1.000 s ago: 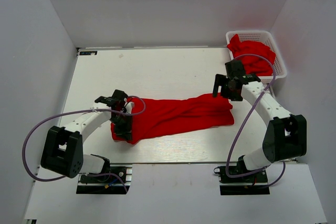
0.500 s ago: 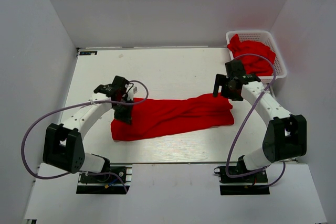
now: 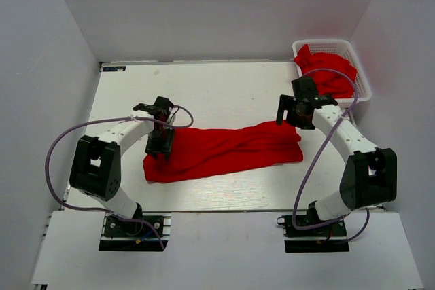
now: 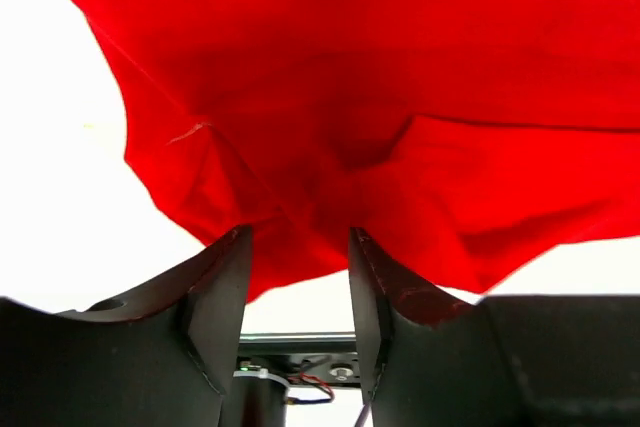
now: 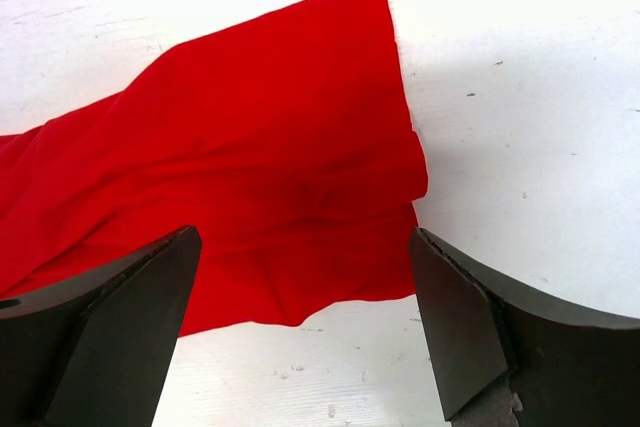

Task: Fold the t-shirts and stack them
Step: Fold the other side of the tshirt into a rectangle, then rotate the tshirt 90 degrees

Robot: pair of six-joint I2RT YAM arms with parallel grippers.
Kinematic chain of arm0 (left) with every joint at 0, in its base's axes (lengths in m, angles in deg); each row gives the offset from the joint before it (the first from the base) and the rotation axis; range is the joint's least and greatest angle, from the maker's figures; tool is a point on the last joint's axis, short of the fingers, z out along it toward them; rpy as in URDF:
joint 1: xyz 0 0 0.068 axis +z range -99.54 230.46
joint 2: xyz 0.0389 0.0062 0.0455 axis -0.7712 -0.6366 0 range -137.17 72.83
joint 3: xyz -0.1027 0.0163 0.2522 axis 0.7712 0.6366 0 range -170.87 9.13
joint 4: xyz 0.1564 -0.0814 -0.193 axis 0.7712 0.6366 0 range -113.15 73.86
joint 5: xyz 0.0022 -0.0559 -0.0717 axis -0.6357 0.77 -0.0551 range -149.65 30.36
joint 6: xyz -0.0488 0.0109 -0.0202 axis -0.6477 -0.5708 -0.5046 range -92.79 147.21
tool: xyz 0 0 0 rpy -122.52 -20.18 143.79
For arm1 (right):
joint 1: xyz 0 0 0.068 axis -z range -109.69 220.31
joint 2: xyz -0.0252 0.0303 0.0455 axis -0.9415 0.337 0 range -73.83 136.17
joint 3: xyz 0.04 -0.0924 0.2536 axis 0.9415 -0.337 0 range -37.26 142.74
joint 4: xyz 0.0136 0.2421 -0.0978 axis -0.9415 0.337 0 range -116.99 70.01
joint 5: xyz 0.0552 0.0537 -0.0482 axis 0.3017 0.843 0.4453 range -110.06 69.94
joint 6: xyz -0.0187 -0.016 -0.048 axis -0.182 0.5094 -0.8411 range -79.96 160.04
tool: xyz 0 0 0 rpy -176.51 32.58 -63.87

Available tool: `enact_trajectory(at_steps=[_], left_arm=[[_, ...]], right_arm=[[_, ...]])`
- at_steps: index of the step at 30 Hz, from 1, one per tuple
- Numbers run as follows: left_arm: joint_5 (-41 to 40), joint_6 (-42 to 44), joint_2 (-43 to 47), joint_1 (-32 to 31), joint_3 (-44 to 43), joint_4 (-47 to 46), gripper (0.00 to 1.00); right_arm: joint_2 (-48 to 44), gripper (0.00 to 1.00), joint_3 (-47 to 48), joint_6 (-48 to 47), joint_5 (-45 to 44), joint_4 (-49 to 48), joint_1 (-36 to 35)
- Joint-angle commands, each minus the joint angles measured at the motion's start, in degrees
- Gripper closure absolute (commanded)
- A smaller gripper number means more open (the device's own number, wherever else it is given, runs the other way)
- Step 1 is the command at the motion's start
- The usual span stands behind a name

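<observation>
**Left gripper** (image 3: 160,143): jaws about half open and opening, with a pucker of red cloth between the fingers (image 4: 215,287) in the left wrist view. The pads do not bite the cloth. It sits at the left end of the t-shirt (image 3: 224,151), midway between that end's far and near edges.

**Right gripper** (image 3: 291,115): released, jaws wide, nothing in them. It hovers over the far right corner of the same t-shirt. The right wrist view shows a straight cloth edge and its corner below, lying fairly flat.

**T-shirt:** one long rumpled band running left to right across the near-middle of the table (image 3: 204,93), twisted lengthwise and not spread. More t-shirts (image 3: 329,69) are heaped in the basket (image 3: 365,86) at the far right, well apart from the work.

**Step in hand, my reading:** take a hold at each end so the garment can be drawn out flat before any fold. No fold made yet.

**Doing it well:**
- The right gripper should come straight down on the corner and close on the edge itself, not on the middle of the cloth.
- The left hold needs checking once taken. A bunched grab takes several layers and keeps the twist in.
- Lift both ends together, only just off the table.
- Draw the ends apart left and right until the creases run out, then lay the t-shirt down.
- An uneven pull will likely drag the whole band sideways instead of opening it.
</observation>
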Motion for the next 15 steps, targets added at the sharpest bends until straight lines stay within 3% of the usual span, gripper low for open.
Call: enact_trajectory(at_steps=[1, 5, 9, 15], left_arm=[[-2.7, -1.1, 0.3, 0.3, -1.2, -0.7, 0.45], [-2.7, -2.2, -2.0, 0.3, -3.0, -1.8, 0.45], [-3.2, -3.6, -1.3, 0.3, -6.8, 0.0, 0.00], [-4.6, -6.6, 1.9, 0.3, -14.1, 4.3, 0.00]], right_arm=[[-0.5, 0.10, 1.9, -1.0, -0.9, -0.5, 0.1], [-0.6, 0.10, 1.8, -1.6, 0.5, -0.7, 0.1], [-1.2, 0.10, 2.5, -3.0, 1.5, -1.1, 0.0], [0.0, 0.10, 2.6, -4.2, 5.7, -2.7, 0.0]])
